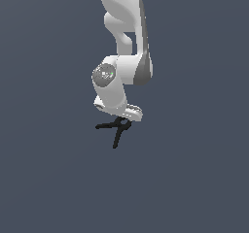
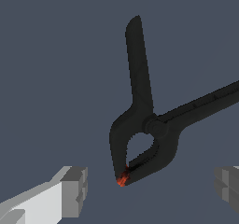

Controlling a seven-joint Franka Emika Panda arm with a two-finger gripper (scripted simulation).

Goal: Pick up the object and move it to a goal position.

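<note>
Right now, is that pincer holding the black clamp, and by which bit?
Nothing is held. The pincer is open, its fingers apart on either side of the clamp, touching neither.

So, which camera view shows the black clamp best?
The wrist view. There the clamp fills the picture: both straight legs, the looped head and an orange tip are plain. In the exterior view the clamp is small and dark beneath the arm, and its head is partly hidden by the end effector.
</note>
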